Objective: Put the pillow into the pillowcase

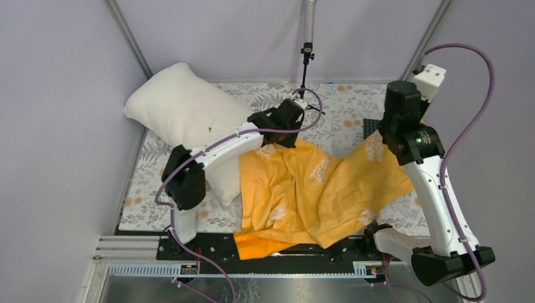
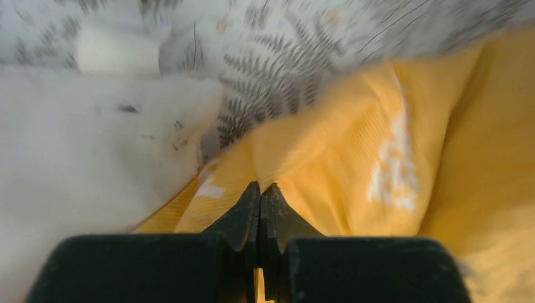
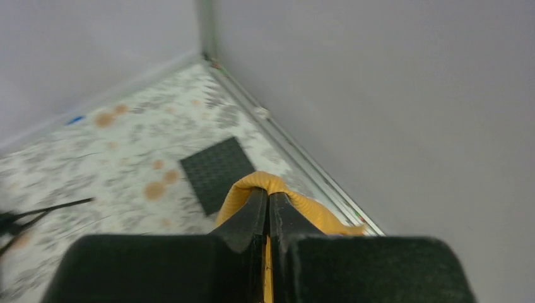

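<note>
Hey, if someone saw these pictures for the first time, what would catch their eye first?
The bright orange-yellow pillowcase, sprawled wrinkled across the leaf-patterned table, stands out most. The plump white pillow lies at the far left beside it. Both arms pinch the cloth: the left end effector at its far edge near the pillow, the right end effector at a fold by the right wall.

pillowcase (image 2: 328, 145) lettering blurred, pillow (image 1: 176, 107) partly behind left arm (image 1: 221, 148)
</note>
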{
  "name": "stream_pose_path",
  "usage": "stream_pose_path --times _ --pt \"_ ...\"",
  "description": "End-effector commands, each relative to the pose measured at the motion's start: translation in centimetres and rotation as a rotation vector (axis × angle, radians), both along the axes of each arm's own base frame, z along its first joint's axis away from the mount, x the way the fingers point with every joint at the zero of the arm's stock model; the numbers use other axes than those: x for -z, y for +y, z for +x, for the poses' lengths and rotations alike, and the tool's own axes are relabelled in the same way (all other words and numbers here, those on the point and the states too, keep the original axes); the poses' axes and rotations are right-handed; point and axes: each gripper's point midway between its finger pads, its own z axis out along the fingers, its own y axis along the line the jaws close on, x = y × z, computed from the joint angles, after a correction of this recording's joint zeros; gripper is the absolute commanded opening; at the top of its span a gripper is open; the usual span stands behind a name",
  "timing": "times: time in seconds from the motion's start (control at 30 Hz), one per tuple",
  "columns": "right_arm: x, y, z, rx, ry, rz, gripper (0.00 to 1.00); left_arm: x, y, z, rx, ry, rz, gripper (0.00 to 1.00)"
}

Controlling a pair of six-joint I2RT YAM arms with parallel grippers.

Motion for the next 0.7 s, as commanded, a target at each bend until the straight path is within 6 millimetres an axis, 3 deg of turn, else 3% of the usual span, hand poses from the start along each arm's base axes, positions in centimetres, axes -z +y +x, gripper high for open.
stream_pose_path --times 0.0,0.03,0.1,0.2,0.27,0.37,0.5,0.67 --pt "2.3 -5.3 -0.4 0.154 -0.016 0.133 0.00 -3.3 -0.4 1.7 -0.057 -0.048 -0.121 0.00" --pt "4.3 -6.2 0.0 0.174 0.034 0.158 0.00 -2.8 -0.4 1.7 -0.058 -0.042 -0.116 0.04" --pt "6.9 -7.3 0.3 0.202 0.078 0.211 0.03 -2.3 -0.5 1.6 -0.058 -0.031 -0.117 0.28" --pt "8.2 -7.8 0.9 0.215 0.085 0.294 0.39 -2.7 -0.2 0.6 -0.048 -0.021 -0.125 0.58" --pt "8.5 -7.2 1.3 0.187 0.105 0.339 0.63 -3.5 0.2 -0.6 -0.038 -0.021 -0.151 0.70" --pt "9.1 -4.7 1.8 0.062 0.125 0.425 0.77 -4.9 1.2 -2.7 -0.040 -0.041 -0.187 0.76" --pt "10.5 -1.1 1.8 -0.073 0.169 0.484 0.77 -5.2 4.7 -4.0 -0.132 -0.086 -0.174 0.82" --pt "12.4 7.1 2.3 -0.321 0.213 0.458 0.82 -6.7 8.4 -4.4 -0.203 -0.142 -0.179 0.92"
